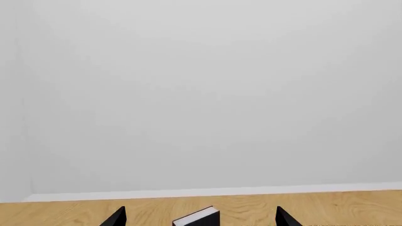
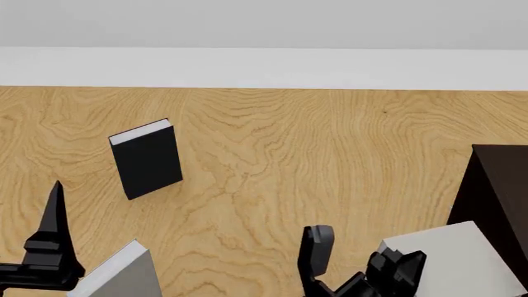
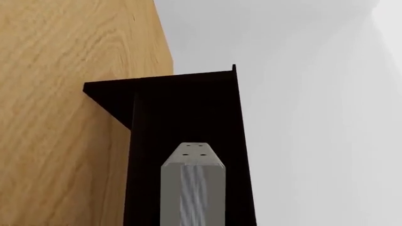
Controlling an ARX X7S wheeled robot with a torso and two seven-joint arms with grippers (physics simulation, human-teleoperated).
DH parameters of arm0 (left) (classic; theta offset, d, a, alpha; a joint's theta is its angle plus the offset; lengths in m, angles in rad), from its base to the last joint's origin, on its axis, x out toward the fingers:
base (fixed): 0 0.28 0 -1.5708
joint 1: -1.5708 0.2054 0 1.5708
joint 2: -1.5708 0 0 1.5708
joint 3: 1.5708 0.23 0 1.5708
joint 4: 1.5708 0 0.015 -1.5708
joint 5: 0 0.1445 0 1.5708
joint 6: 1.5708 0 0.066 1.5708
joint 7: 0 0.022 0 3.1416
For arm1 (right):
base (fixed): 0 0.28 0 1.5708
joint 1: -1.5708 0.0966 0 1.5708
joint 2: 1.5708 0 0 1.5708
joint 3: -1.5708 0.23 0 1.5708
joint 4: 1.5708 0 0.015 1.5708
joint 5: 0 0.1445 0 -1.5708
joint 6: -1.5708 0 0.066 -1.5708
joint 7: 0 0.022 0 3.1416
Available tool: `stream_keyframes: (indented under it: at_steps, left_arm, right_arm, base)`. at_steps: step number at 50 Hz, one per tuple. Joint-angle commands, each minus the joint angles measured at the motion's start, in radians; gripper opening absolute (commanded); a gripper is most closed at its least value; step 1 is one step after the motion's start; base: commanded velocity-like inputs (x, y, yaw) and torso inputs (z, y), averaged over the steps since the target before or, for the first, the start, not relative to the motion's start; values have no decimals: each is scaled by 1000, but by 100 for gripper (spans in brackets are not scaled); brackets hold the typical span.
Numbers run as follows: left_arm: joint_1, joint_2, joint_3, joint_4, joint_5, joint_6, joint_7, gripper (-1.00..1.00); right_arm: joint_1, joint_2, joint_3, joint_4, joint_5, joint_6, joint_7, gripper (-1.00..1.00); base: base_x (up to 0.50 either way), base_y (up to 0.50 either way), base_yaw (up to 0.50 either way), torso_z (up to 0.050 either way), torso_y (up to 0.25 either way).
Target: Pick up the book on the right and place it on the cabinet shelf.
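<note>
The head camera looks down over the table (image 2: pixel 272 154); the left wrist camera faces the wall (image 1: pixel 201 94), sharing the black book (image 2: pixel 147 158).

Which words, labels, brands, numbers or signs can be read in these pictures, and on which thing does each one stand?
There are none to read.
The black book: plain cover, no title.
The grey book at the head view's lower left: plain.
The book by the right gripper: plain; small dots on its end, no letters.
The cabinet: no label.

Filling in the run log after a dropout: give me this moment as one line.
stage: carry | right hand: holding light-grey book | cabinet: beside book | black book: on table | left hand: open, empty
</note>
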Motion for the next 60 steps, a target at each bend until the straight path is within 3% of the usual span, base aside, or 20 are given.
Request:
stream_keyframes:
  at_steps: [1, 52, 55, 60]
  left_arm:
    - [-5, -1, 15, -10, 9, 2, -2, 100]
    - [-30, -3, 71, -66, 44, 13, -7, 100]
    - [-32, -3, 73, -70, 47, 14, -9, 100]
    - [-38, -1, 86, -79, 62, 16, -13, 100]
  right_arm:
    - [19, 0, -37, 53, -88, 32, -16, -100]
    - [-19, 0, 53, 239, -215, -114, -90, -100]
    - [-22, 0, 78, 251, -241, -119, -95, -100]
    - [-36, 0, 251, 252, -436, -105, -126, -100]
  base:
    - [0, 0, 0, 0, 0]
    - [0, 0, 0, 0, 1]
    - [0, 0, 0, 0, 0]
    - [0, 0, 0, 0, 2]
